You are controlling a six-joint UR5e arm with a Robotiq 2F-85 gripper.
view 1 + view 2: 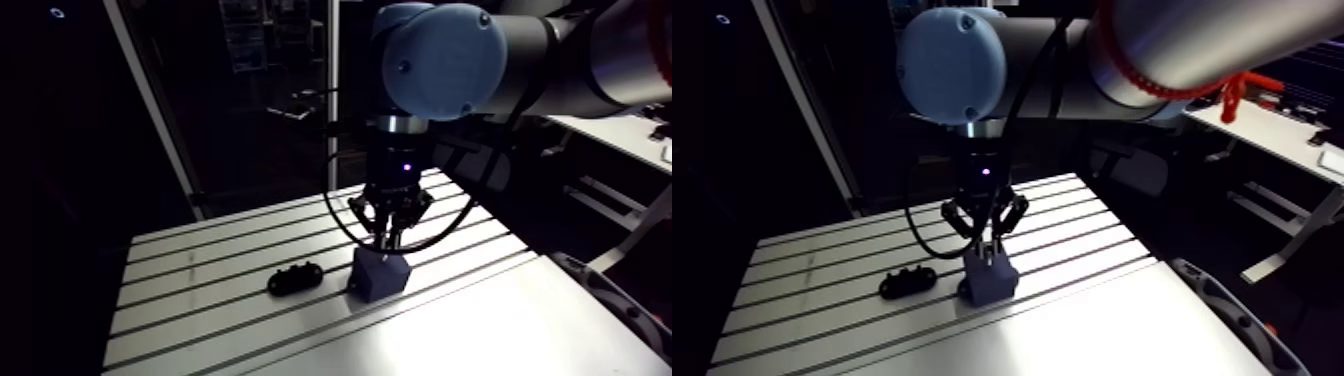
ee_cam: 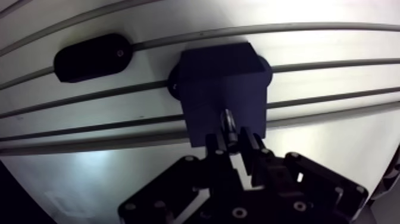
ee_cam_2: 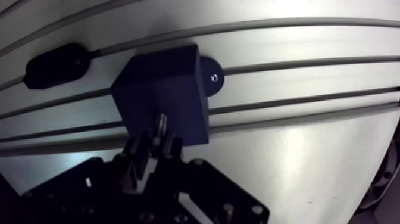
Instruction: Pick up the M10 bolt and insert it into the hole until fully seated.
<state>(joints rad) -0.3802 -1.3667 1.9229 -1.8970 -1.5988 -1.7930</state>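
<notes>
Between the 2 fingers of the pincer (image 2: 236,142) the M10 bolt (image 2: 228,121) is pinched. Only its shiny end shows; the rest is hidden, and the hole cannot be made out. That end lies over the dark blue block (image 2: 220,77), contact unclear. The wrist points straight down above the slotted desk (image 1: 200,262). 1 black oval piece (image 2: 89,56) lies near the block, apart.

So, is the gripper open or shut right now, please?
Shut on the bolt: the wrist view shows it clamped in the gripper, over the block.
</notes>
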